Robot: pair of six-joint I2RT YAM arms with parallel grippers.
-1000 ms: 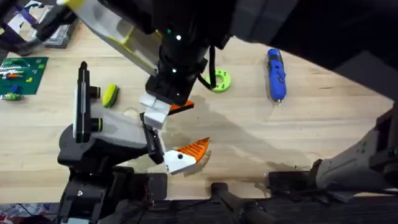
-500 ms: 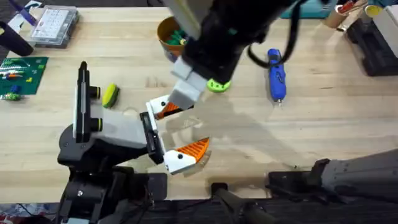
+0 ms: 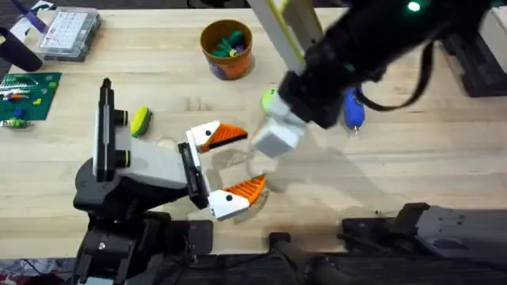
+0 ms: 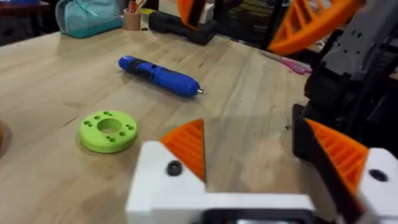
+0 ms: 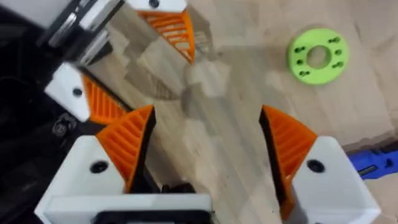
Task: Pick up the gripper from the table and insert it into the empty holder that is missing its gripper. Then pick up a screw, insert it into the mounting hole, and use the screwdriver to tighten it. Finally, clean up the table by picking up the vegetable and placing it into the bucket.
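The gripper, white base with an orange ribbed tip, sits on the far side of the holder's black end plate, opposite a matching finger. The left wrist view looks out between these two; my left gripper stands open and empty. My right gripper hovers open and empty just right of the holder. The blue screwdriver lies beyond, partly under my right arm. A yellow-green vegetable lies left of the holder. The orange-brown bucket stands at the back.
A green disc with holes lies between the holder and the screwdriver. A clear parts box and a green board sit at the far left. A teal container stands at the table's far end.
My right gripper let go of the gripper piece at the holder and drew back to the right, open. The piece stays on the holder, and the bucket has come into view.
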